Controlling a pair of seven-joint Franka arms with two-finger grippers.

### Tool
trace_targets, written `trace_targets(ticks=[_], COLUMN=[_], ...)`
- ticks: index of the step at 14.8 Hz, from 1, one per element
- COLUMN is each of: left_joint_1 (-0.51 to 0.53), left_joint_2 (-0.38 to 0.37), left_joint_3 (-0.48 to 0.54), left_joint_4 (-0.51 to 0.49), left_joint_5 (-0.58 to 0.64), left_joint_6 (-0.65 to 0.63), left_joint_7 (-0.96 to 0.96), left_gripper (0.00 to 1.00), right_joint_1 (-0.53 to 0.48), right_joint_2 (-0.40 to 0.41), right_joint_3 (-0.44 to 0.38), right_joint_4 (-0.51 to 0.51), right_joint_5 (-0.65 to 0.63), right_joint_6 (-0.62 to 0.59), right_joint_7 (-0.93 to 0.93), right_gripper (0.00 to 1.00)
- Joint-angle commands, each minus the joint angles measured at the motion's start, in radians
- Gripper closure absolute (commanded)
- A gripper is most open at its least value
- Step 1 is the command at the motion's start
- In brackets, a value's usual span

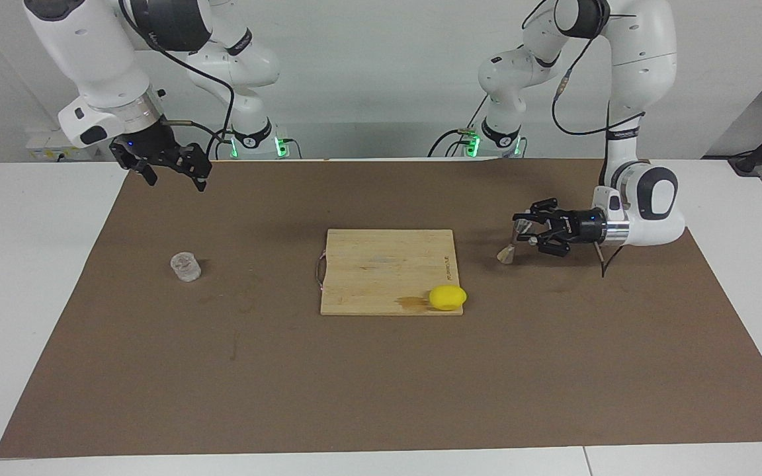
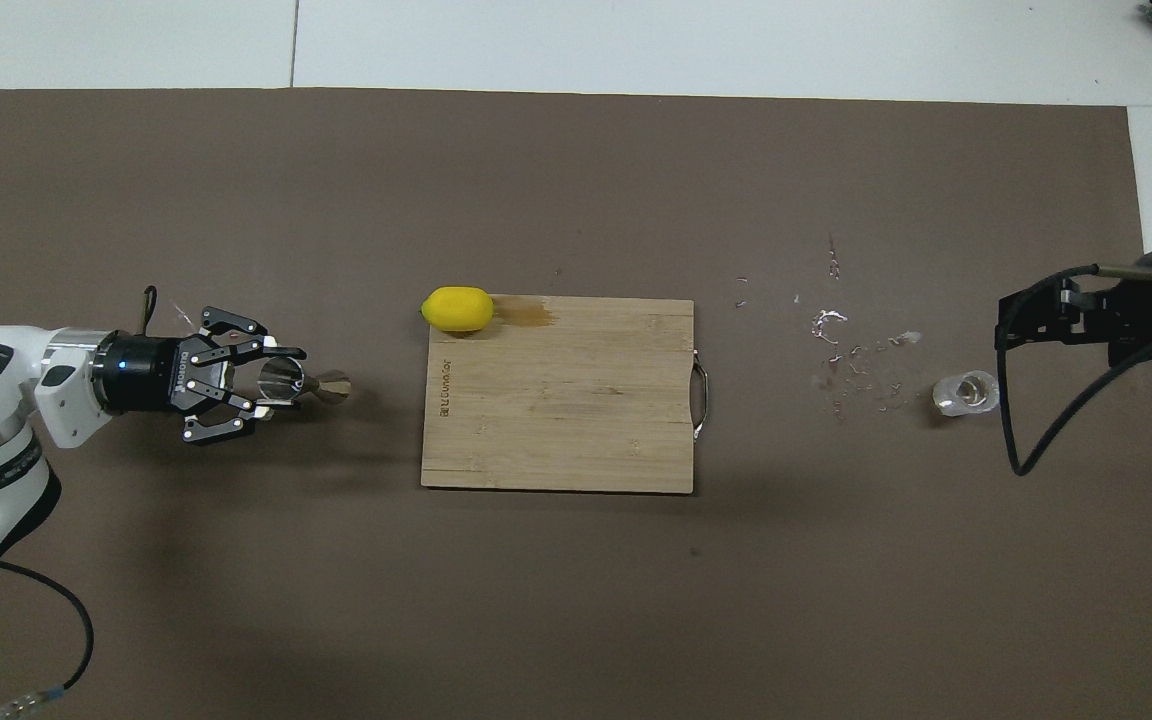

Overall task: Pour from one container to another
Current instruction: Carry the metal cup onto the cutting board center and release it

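One jigger [image 1: 512, 242] pinched in left gripper [image 1: 528, 228] fingers, one clear cup [image 1: 185, 266], right gripper [image 1: 176, 173] fingers spread
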Motion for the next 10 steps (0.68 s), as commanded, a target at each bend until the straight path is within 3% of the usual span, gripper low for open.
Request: trace_targets(ticks=[1, 4, 10], left_joint_1=[-0.084, -0.177, -0.387], left_joint_2=[-0.026, -0.037, -0.114], left_joint_3=[0.016, 0.014, 0.011], left_joint_4=[-0.018, -0.022, -0.131], left_joint_5=[-0.073, -0.135, -0.366], left_joint_6=[0.029, 0.095, 0.326], left_joint_7=[-0.050, -0.101, -0.103], left_gripper=[0.76, 0.76, 0.75], right_joint_1=[-0.003, -0.003, -0.003], right_joint_2=[-0.021, -0.021, -0.021], right_joint_3=[-0.003, -0.003, -0.003], right_joint_4=[-0.021, -0.022, -0.021], right_joint_5=[0.015, 0.015, 0.015], right_joint_6=[0.002, 0.004, 0.004], right_joint_7=[-0.015, -0.015, -0.015], right_gripper=[0.00, 0.00, 0.00])
